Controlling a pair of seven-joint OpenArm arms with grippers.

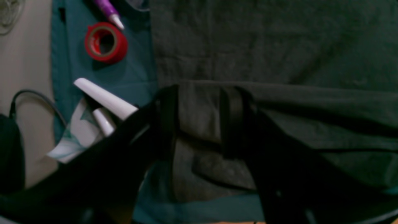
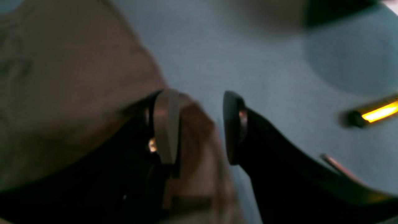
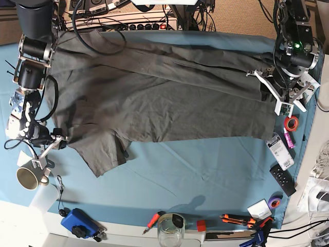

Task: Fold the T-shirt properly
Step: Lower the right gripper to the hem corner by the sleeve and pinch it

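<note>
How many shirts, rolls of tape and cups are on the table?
T-shirt: 1
Tape rolls: 2, a red roll and a purple roll
Cups: 2, a mug and a clear glass
Total: 5

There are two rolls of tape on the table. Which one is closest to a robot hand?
The red roll of tape, lying on the blue tablecloth just below the left gripper. The purple roll of tape sits much farther down, by the table's front corner.
</note>
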